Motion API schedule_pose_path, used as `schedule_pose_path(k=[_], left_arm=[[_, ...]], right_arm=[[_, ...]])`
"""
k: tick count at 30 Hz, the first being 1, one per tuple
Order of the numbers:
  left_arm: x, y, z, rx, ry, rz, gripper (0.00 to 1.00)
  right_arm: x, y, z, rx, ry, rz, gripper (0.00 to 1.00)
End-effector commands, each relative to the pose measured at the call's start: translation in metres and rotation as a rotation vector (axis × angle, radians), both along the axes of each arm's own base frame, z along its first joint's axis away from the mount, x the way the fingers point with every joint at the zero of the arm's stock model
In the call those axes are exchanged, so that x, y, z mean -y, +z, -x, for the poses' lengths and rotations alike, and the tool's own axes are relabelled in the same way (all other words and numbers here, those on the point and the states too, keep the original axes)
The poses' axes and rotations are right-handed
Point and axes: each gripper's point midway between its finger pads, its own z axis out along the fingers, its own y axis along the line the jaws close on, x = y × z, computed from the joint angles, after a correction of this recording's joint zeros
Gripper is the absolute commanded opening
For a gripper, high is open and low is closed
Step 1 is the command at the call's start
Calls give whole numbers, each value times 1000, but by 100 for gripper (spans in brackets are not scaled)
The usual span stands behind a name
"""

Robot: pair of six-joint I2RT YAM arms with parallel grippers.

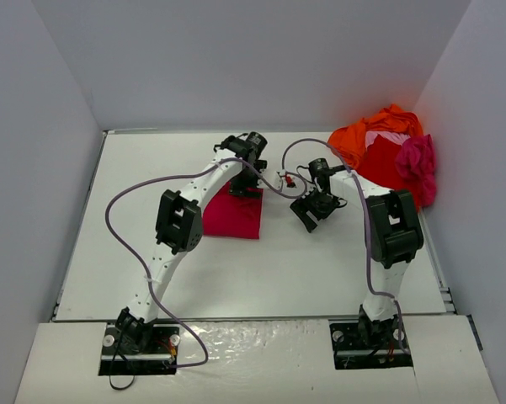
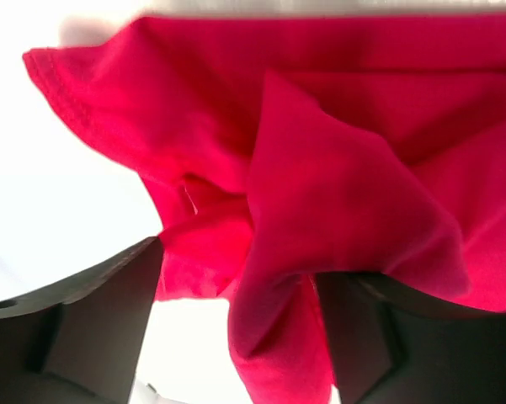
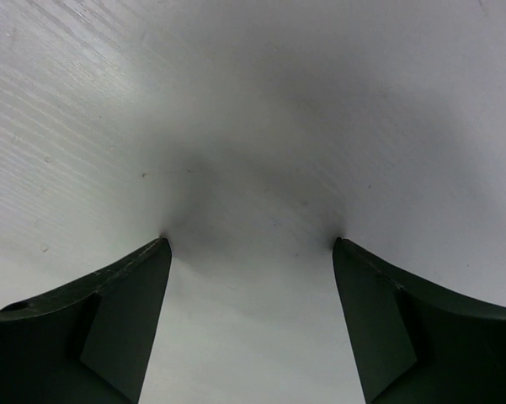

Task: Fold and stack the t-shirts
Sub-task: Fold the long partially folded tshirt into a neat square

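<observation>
Top external view: a folded crimson shirt lies flat near the middle of the desk. Its far edge is hidden under the left gripper, which reaches down onto it. From this angle that gripper's jaws cannot be made out. The left wrist view shows them spread, with a rumpled fold of the crimson cloth bunched up between them. The fold laps over the tip of the right finger. Whether it touches the left finger is hard to tell. The cloth runs off the frame at the right and bottom.

The right gripper hangs just right of the shirt, apart from it. Its wrist view shows jaws spread over bare desk, holding nothing.

In the far right corner a heap of shirts lies against the wall: orange, red and magenta. A sliver of pale pink is mostly buried among them. How many shirts make up the heap cannot be counted.
</observation>
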Motion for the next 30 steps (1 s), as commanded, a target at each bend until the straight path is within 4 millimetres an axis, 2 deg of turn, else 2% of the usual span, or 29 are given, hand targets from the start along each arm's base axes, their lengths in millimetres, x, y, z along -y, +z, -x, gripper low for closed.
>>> schedule_pose_path(k=[1,4,7,13,17,20,22,23,25,27,29,30], left_arm=[[29,90,-45,283,71,241,81],[33,115,-62,368,158,319,81],[33,135,-67,413,204,368,81],[16,180,-99,635,352,417,81],[10,198,-104,685,414,459,81],[10,209,-96,660,436,492,78],[14,210,-78,576,413,509,61],[15,214,-70,550,415,526,57],[20,210,-54,470,390,545,40],[20,196,-41,393,386,528,23],[24,183,-30,318,364,529,2],[26,174,-23,271,360,529,1]], right_arm=[[4,-2,-2,-2,-10,12,75],[3,-3,-3,-1,-11,16,75],[4,-2,-3,2,-13,19,75],[5,0,-3,13,-19,19,75],[6,-1,-2,16,-21,25,75],[7,-1,-1,17,-22,30,75],[8,-1,0,18,-24,32,75],[8,-1,0,20,-24,32,75],[9,0,0,21,-26,33,75],[12,2,-3,37,-30,47,75],[15,6,-8,58,-45,59,75],[20,10,-11,77,-62,73,74]])
